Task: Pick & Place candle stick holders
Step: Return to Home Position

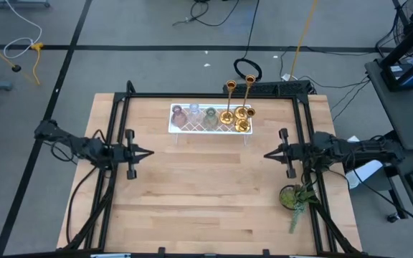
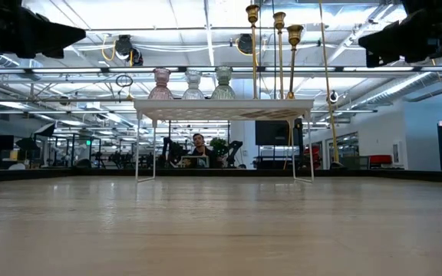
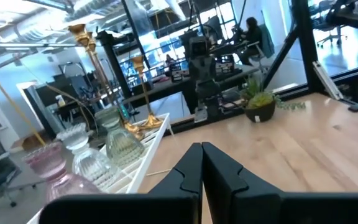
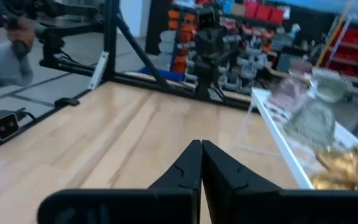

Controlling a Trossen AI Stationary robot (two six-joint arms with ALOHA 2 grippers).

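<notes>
Left gripper (image 1: 149,153) hovers over the desk's (image 1: 206,204) left side, about midway between the near and far edges. Its fingers are pressed together on nothing, and my left wrist view shows the two dark tips meeting with no gap.

Moving right, I see one white shelf (image 1: 173,130) standing on thin legs at the middle of the desk's far edge. I count three glass cups in a row along its left half: the pink cup (image 1: 178,114) at the left end, the clear cup (image 1: 194,113) just beside it, then the green cup (image 1: 210,115). They sit close together, and I cannot tell whether they touch.

On the shelf's right half I count three gold candlesticks (image 1: 226,117), all upright, with their round bases clustered tightly. In the low view their slim stems rise to three different heights. That makes six holders in all on the shelf.

Further right, the right gripper (image 1: 266,153) hovers over the desk's right side, pointing toward the left one. It is likewise clenched and empty. One plant (image 1: 295,196) sits by the desk's right edge toward the near corner, well apart from the shelf.
</notes>
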